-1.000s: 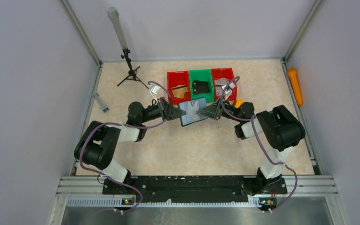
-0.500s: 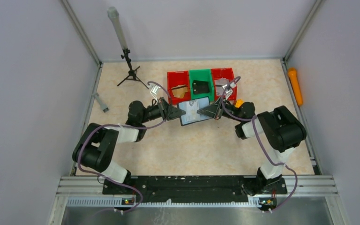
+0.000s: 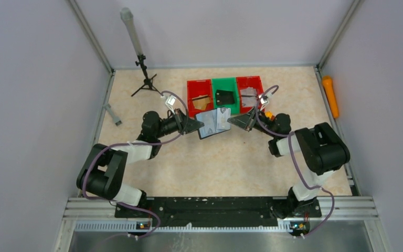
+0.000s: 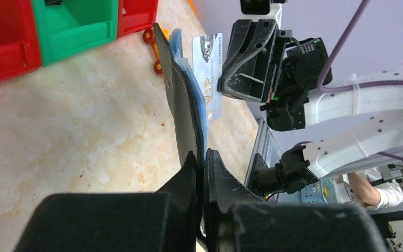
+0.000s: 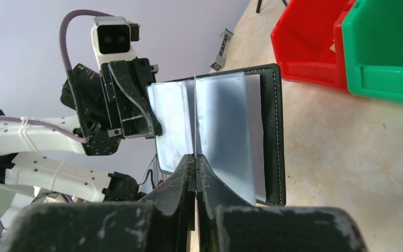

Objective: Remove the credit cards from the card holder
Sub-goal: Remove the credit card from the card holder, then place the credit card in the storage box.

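Note:
The card holder (image 3: 208,130) hangs open above the table in front of the bins, its pale blue inside (image 5: 225,131) facing up. My left gripper (image 3: 195,127) is shut on its left edge; in the left wrist view the jaws pinch the black cover (image 4: 181,100) edge-on. My right gripper (image 3: 232,120) is shut on a pale credit card (image 3: 223,118) that sticks out of the holder's right side. The card (image 4: 210,58) shows grey print. I cannot tell whether it is fully clear of the pocket. In the right wrist view it is a thin line (image 5: 195,115) between the shut jaws (image 5: 195,157).
Behind the holder stand a red bin (image 3: 199,84), a green bin (image 3: 224,82) with a small black case (image 3: 224,96), and another red bin (image 3: 250,82). A tripod (image 3: 146,79) is far left, an orange cylinder (image 3: 329,97) by the right wall, a small orange object (image 3: 267,114) near my right wrist.
My right gripper has shut on the card and drawn back to the right, sliding the card out of the holder. The left gripper and holder shifted slightly left.

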`<action>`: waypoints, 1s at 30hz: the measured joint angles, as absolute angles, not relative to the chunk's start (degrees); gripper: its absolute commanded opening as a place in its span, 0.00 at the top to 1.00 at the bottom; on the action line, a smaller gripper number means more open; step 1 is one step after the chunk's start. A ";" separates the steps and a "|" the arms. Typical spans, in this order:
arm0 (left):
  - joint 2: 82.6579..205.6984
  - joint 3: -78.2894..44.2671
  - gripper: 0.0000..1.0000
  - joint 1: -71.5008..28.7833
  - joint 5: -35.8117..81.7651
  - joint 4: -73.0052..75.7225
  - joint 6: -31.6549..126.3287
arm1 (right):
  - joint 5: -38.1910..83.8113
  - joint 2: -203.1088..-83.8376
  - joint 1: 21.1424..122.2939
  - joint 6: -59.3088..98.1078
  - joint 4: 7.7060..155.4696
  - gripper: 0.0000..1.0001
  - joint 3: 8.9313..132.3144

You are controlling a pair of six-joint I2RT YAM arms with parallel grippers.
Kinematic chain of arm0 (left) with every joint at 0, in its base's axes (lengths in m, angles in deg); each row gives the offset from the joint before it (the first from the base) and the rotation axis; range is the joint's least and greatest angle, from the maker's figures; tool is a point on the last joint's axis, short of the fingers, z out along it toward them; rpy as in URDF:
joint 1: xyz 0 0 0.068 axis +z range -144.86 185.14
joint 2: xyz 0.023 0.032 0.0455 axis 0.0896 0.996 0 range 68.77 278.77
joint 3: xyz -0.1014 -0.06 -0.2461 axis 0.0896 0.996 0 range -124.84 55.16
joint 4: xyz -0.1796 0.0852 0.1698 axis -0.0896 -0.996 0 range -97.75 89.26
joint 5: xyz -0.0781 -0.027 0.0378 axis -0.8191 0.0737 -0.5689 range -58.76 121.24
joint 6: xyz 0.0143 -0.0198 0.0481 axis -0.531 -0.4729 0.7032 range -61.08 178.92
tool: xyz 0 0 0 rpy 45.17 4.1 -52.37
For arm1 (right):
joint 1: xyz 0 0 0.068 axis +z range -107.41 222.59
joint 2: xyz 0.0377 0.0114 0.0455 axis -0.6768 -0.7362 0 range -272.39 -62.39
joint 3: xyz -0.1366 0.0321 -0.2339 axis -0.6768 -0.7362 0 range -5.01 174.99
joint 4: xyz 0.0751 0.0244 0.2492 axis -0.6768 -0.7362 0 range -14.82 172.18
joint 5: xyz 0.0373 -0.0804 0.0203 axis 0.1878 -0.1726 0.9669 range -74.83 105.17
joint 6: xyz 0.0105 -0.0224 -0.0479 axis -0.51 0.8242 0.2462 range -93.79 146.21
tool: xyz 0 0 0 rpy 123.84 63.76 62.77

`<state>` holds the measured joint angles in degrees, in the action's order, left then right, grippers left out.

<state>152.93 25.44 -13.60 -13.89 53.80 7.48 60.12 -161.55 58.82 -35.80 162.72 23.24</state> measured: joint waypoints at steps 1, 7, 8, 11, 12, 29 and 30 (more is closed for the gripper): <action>152.93 25.44 1.00 -13.60 -13.73 53.21 7.69 | 59.64 -161.11 58.80 -35.35 161.80 1.00 23.09; 152.93 25.18 1.00 -13.60 -12.09 48.09 9.25 | 56.27 -155.69 58.71 -30.93 154.19 1.00 22.71; 152.93 25.05 1.00 -13.60 -11.44 46.65 9.68 | 55.51 -154.46 58.69 -29.99 152.92 1.00 22.71; 152.93 24.61 1.00 -13.60 -10.43 43.61 10.62 | 54.11 -152.83 58.65 -28.31 150.69 1.00 22.74; 152.93 24.37 1.00 -13.60 -10.08 42.67 10.82 | 53.54 -152.50 58.65 -27.81 149.67 1.00 22.78; 153.68 22.43 1.00 -13.60 -8.07 35.44 13.29 | 21.91 -146.55 58.06 -27.91 124.62 1.00 29.77; 153.65 22.41 1.00 -13.62 -8.03 35.15 13.49 | 19.07 -146.66 58.06 -29.01 122.61 1.00 30.93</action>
